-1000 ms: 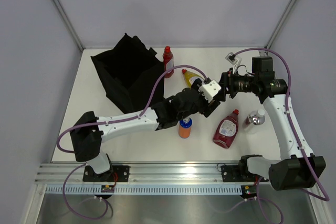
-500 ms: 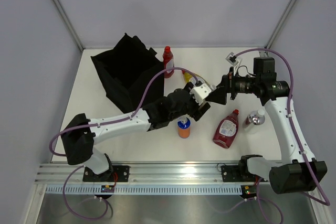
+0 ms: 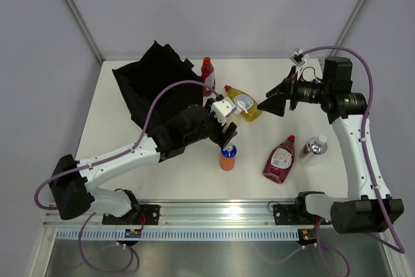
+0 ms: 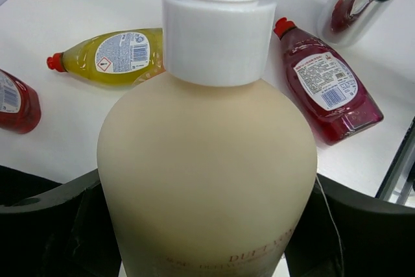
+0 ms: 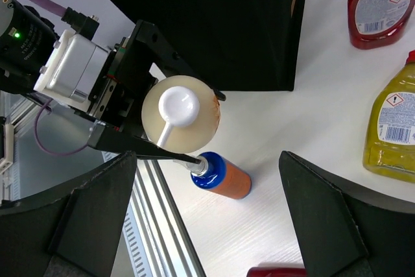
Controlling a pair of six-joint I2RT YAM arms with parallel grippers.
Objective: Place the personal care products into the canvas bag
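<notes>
My left gripper (image 3: 228,128) is shut on the cream bottle with the white cap (image 4: 207,160), held upright above the table just right of the black canvas bag (image 3: 155,89). The bottle also shows from above in the right wrist view (image 5: 181,111). The orange bottle with the blue cap (image 3: 227,158) stands just below it. The yellow bottle (image 3: 242,103) lies beside the small red bottle (image 3: 207,76). The maroon bottle (image 3: 280,158) lies next to the silvery can (image 3: 316,146). My right gripper (image 3: 275,103) is open and empty, right of the yellow bottle.
The bag (image 5: 220,17) stands open at the table's back left, its mouth facing up. The metal rail (image 3: 214,215) runs along the near edge. The left arm's purple cable (image 3: 175,89) loops over the bag.
My left gripper has carried the cream bottle leftward, toward the bag. My right gripper has drawn back to the right and up, away from the left gripper.
</notes>
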